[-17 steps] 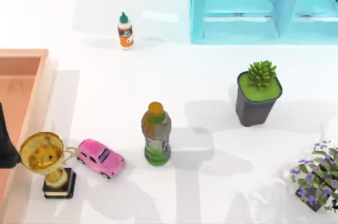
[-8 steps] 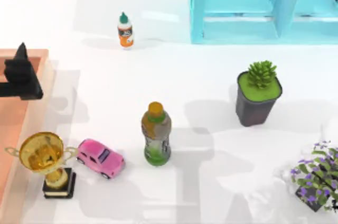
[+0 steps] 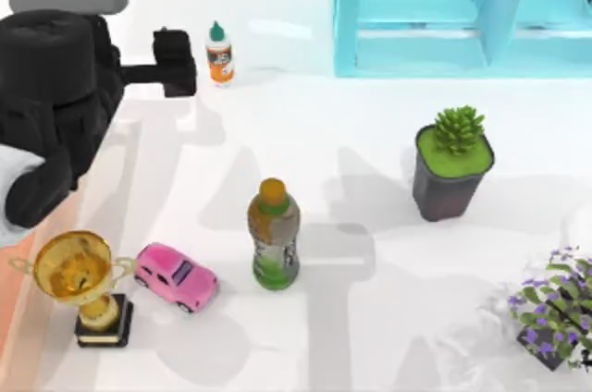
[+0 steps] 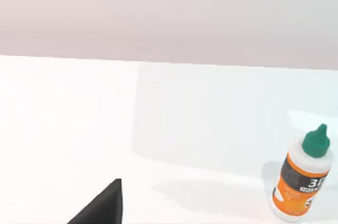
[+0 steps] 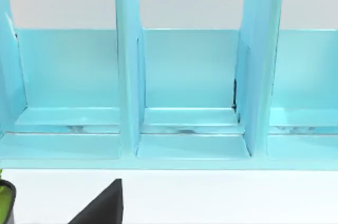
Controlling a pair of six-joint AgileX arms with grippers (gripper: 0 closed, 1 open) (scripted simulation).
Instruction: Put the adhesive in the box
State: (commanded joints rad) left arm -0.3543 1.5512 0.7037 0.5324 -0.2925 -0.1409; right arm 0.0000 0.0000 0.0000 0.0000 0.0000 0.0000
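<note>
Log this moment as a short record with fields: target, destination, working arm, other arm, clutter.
target: small white glue bottle with green pointed cap, upright near the table's back edge, not held
destination: large box with light wooden-orange walls, at the table's left edge, mostly hidden under the arm
working arm: left gripper, just left of the glue bottle, apart from it
other arm: right arm faces the turquoise shelf frame
clutter: green drink bottle with orange cap; pink toy car; gold trophy; potted succulent; purple-flowered plant
</note>
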